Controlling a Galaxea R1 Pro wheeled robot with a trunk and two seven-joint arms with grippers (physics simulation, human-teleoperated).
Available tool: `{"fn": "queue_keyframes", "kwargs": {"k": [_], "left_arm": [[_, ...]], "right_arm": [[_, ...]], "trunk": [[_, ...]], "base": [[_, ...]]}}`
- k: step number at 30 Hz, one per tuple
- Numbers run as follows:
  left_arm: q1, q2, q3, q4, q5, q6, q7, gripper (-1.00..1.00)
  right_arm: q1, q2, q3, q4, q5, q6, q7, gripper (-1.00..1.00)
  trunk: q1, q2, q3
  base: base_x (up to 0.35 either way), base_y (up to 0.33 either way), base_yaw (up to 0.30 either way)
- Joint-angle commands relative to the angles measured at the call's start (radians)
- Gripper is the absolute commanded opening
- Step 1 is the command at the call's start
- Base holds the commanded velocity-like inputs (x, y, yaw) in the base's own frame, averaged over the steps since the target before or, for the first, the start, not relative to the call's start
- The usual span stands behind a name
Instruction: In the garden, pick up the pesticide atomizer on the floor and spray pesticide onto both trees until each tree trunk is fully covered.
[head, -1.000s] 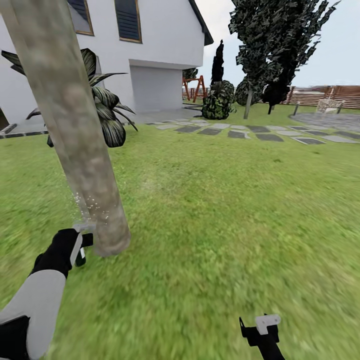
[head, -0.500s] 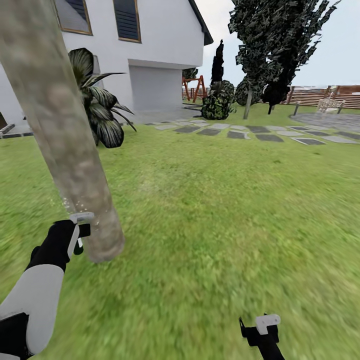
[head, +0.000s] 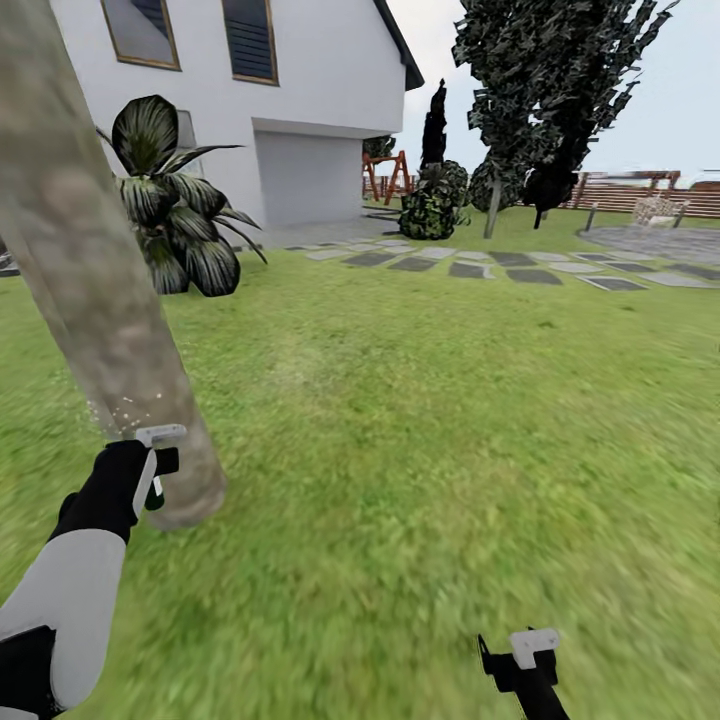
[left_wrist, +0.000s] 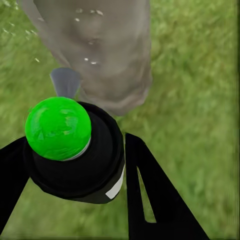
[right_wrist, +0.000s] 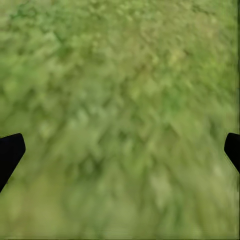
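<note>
A pale, mottled grey-tan tree trunk (head: 110, 310) leans across the left of the head view, its base in the grass. My left gripper (head: 158, 466) is right beside that base, shut on the pesticide atomizer (left_wrist: 75, 165), a black canister with a bright green cap (left_wrist: 57, 127). Whitish pesticide specks (head: 122, 414) float against the trunk (left_wrist: 112, 55) just above the gripper. A second tree (head: 493, 205) with a thin pale trunk stands far off across the lawn. My right gripper (head: 524, 660) hangs open over bare grass, holding nothing.
A short palm (head: 175, 225) grows behind the near trunk in front of a white house (head: 300, 110). Grey stepping stones (head: 470, 268) cross the lawn, with dark cone trees (head: 435, 125) and a slat fence (head: 640, 195) beyond. Open grass (head: 430, 430) spreads to my right.
The whole view has shifted, so the camera moved: trunk and palm now sit further left. My left gripper stays at the trunk's base with the atomizer, specks still drifting. The right gripper looks unchanged.
</note>
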Motion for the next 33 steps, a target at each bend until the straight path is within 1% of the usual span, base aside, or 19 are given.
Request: {"fn": "queue_keyframes", "kwargs": {"k": [1, 4, 9, 10, 11, 13, 17, 22, 24, 27, 29, 31, 33], "left_arm": [[-0.001, 0.000, 0.001, 0.001, -0.007, 0.005, -0.001, -1.00], [-0.001, 0.000, 0.002, 0.002, -0.008, 0.005, 0.000, -1.00], [0.001, 0.005, 0.008, 0.008, -0.009, 0.005, 0.002, -1.00], [0.002, 0.010, 0.011, 0.009, -0.009, 0.005, 0.003, -1.00], [0.004, 0.022, 0.012, 0.010, -0.008, 0.004, 0.002, -1.00], [0.005, 0.028, 0.009, 0.012, -0.007, 0.004, 0.002, -1.00], [0.004, 0.018, 0.006, 0.014, -0.006, 0.002, 0.004, -1.00], [0.005, 0.019, 0.007, 0.015, -0.004, 0.002, 0.003, -1.00], [0.005, 0.026, 0.011, 0.016, -0.005, 0.002, 0.003, -1.00], [0.013, 0.053, 0.017, 0.024, -0.007, 0.002, 0.003, -1.00], [0.020, 0.061, 0.017, 0.025, -0.007, 0.002, 0.004, -1.00], [0.040, 0.063, 0.016, 0.028, -0.006, 0.000, 0.005, -1.00], [0.044, 0.055, 0.012, 0.029, -0.003, -0.001, 0.008, -1.00]], "right_arm": [[-0.001, 0.000, 0.007, 0.000, 0.009, 0.000, -0.010, 1.00], [-0.001, 0.000, 0.007, 0.000, 0.009, 0.000, -0.010, 1.00], [-0.001, 0.000, 0.007, 0.001, 0.009, 0.000, -0.010, 1.00], [-0.001, 0.000, 0.007, 0.001, 0.009, 0.000, -0.010, 1.00], [-0.001, 0.000, 0.007, 0.001, 0.009, 0.000, -0.010, 1.00], [-0.001, 0.000, 0.007, 0.000, 0.009, 0.000, -0.010, 1.00], [-0.001, 0.000, 0.007, 0.001, 0.009, 0.000, -0.010, 1.00], [-0.001, 0.000, 0.007, 0.000, 0.009, 0.000, -0.010, 1.00], [-0.001, 0.000, 0.007, 0.001, 0.009, 0.000, -0.010, 1.00], [-0.001, 0.000, 0.007, 0.000, 0.009, 0.000, -0.010, 1.00], [-0.001, 0.000, 0.007, 0.001, 0.009, 0.000, -0.010, 1.00], [-0.001, 0.000, 0.007, 0.001, 0.009, 0.000, -0.010, 1.00], [-0.001, 0.000, 0.007, 0.000, 0.009, 0.000, -0.010, 1.00]], "trunk": [[0.000, 0.000, -0.001], [0.000, 0.000, -0.001], [0.000, 0.000, -0.001], [0.000, 0.000, -0.001], [0.000, 0.000, -0.001], [0.000, 0.000, -0.001], [0.000, 0.000, -0.001], [0.000, 0.000, -0.001], [0.000, 0.000, -0.001], [0.000, 0.000, -0.001], [0.000, 0.000, -0.001], [0.000, 0.000, -0.001], [0.000, 0.000, -0.001]], "base": [[0.000, -0.274, 0.013], [0.000, -0.274, 0.092], [0.012, -0.274, 0.249], [0.074, -0.274, 0.276], [0.088, -0.274, 0.277], [0.092, -0.274, 0.277], [0.120, -0.267, 0.123], [0.201, -0.228, 0.007], [0.213, -0.220, 0.000], [0.214, -0.220, 0.056], [0.214, -0.220, 0.203], [0.214, -0.220, 0.258], [0.214, -0.220, 0.275]]}}
